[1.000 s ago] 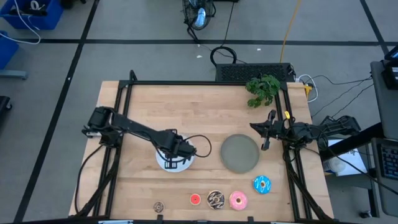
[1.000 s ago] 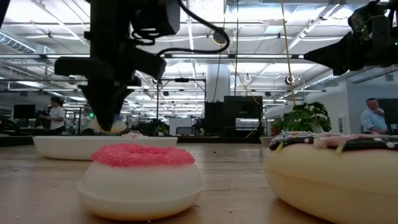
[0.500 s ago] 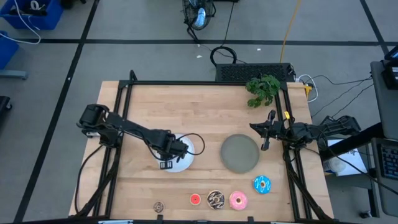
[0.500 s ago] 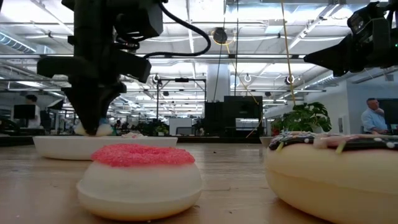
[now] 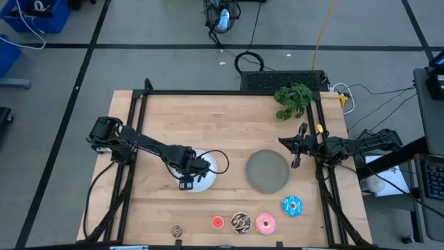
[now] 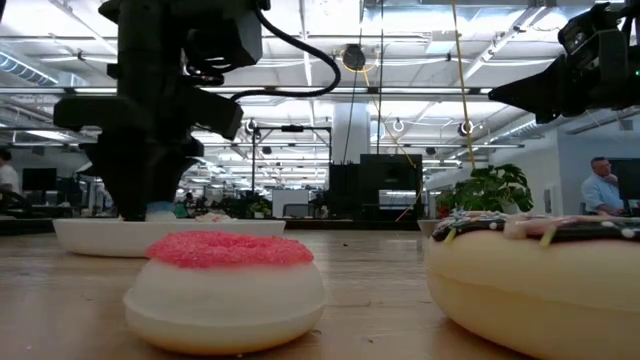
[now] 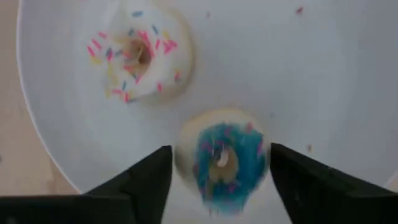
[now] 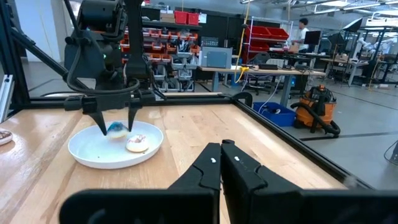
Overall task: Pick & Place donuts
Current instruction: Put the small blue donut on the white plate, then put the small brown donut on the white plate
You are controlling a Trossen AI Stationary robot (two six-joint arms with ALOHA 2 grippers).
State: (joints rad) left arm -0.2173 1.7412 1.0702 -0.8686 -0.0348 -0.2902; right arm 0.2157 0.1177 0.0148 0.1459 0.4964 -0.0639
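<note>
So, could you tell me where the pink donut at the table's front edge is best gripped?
Across its outer rim, coming straight down from above: the pink donut lies flat on the table, with the chocolate donut close beside it.

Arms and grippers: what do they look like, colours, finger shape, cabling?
Both arms are black, slim and multi-jointed. The left gripper has two thin black fingers tapering to points, with a black cable looping off its wrist. The right gripper has broad matte-black fingers with angular, wedge-shaped tips. A small yellow mark sits near the right arm's wrist; black cable bundles trail from both bases. No legible markings.
</note>
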